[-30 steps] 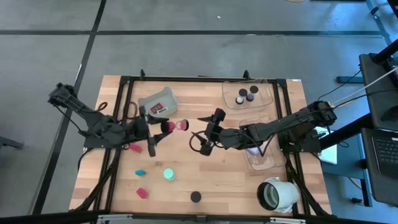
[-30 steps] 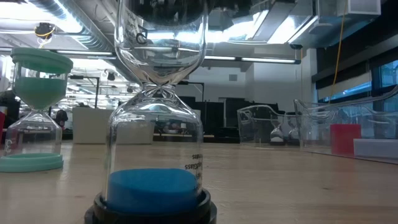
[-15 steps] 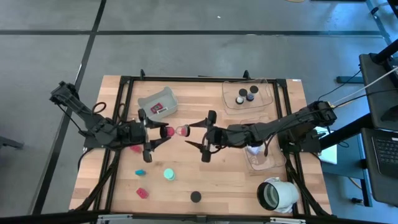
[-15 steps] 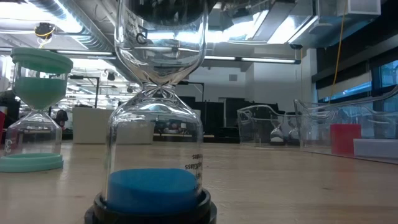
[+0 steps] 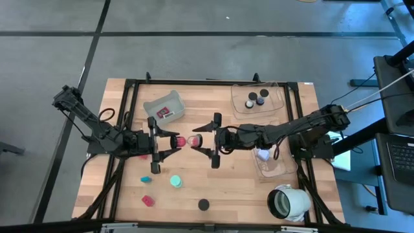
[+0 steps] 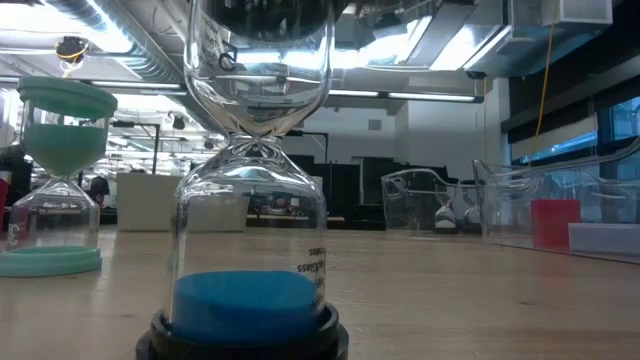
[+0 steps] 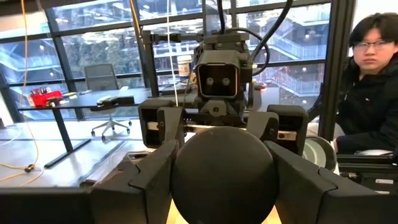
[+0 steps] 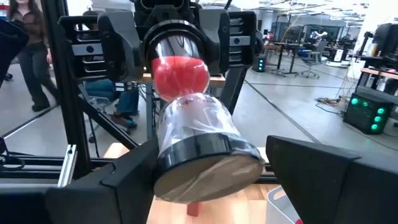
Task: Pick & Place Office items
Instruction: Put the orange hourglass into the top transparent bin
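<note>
An hourglass with red sand [image 5: 185, 140] hangs level above the table's middle, held by my left gripper [image 5: 176, 142], which is shut on its end. My right gripper [image 5: 196, 139] faces it from the right and is open. Its fingers [image 8: 323, 180] stand on either side of the hourglass's other black cap [image 8: 208, 165], with a narrow gap showing on one side. Loose on the table lie a red block [image 5: 148, 200], a teal bit [image 5: 146, 179] and a pink-red block [image 5: 140, 154]. My left gripper pinches the hourglass's black end cap [image 7: 186, 168] between its two fingers, one on each side of the round rim. The fingers come level from the table's left, along the hourglass. The hourglass lies level and clear of the table, its red sand [image 8: 180, 74] in the bulb nearest this gripper.
A blue-sand hourglass [image 6: 250, 250] and a teal one [image 6: 55, 180] stand near the front edge. A grey tray [image 5: 165, 107] sits at the back left. Clear trays [image 5: 275, 90] [image 5: 281, 169] are at the back right and right. A white cylinder [image 5: 288, 202] lies front right. A person [image 7: 373, 74] sits beyond.
My left gripper has turned level with the red-sand hourglass, so it now lies level instead of slanting. My right gripper has risen a little and swung round to face it, its fingers now on either side of the free cap.
</note>
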Tool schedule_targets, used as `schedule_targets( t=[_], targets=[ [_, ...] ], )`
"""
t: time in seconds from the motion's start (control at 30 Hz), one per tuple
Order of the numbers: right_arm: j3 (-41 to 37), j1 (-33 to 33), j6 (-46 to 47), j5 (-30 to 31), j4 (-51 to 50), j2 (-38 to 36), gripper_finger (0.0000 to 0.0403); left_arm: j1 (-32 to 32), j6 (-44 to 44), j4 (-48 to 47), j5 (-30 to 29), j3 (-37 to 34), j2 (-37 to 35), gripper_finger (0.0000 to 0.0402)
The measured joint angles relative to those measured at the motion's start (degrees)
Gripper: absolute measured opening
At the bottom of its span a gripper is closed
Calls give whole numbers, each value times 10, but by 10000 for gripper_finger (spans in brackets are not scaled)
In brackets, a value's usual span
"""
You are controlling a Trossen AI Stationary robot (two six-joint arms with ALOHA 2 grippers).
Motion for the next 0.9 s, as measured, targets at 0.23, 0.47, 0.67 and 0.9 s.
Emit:
schedule_targets(
  t=[0.23,0.47,0.67,0.9],
  targets=[
    [0,-1,0,-7,0,0,285,0,16,15,2,0,1,211],
    [0,0,-3,-9,0,0,238,0,18,15,0,0,0,211],
    [0,0,-13,-13,3,0,210,0,20,15,-1,0,0,211],
    [0,0,-11,-38,15,0,267,0,17,14,2,0,1,211]
  ],
)
